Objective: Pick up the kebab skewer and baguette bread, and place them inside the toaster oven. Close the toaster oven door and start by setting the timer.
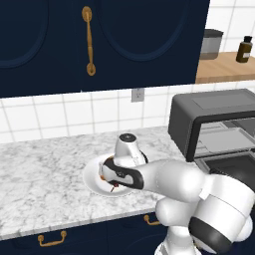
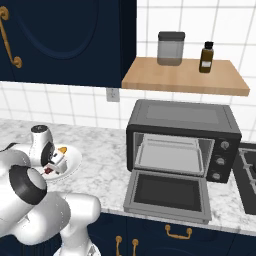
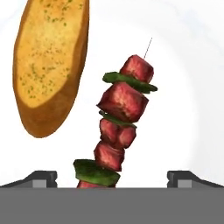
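Two foods lie on the white plate (image 3: 192, 87): the kebab skewer (image 3: 120, 124), red chunks with green slices between, and the baguette bread (image 3: 50, 61) beside it, apart from it. In the hand view the loaf's top is cut off by the frame, and the skewer's lower end drops behind the band at the bottom. The gripper (image 3: 111, 178) hangs just over the skewer with its jaws spread wide, one dark tip to each side, neither touching it; nothing is held.

From the left base view the arm's wrist covers most of the plate (image 1: 92, 179); only a sliver of skewer (image 1: 112, 188) peeks out beneath the hand, and the bread cannot be made out. In the right base view the bread (image 2: 62, 149) shows as a small orange tip, the rest masked by the hand.

Well to the right on the marble worktop (image 2: 102, 170) stands the toaster oven (image 2: 180, 117), its door (image 2: 167, 192) folded down flat. Its right end is cut off in the left base view. A jar (image 2: 171, 48) and a brown bottle (image 2: 206, 56) stand on the wooden shelf (image 2: 185, 77) above it.
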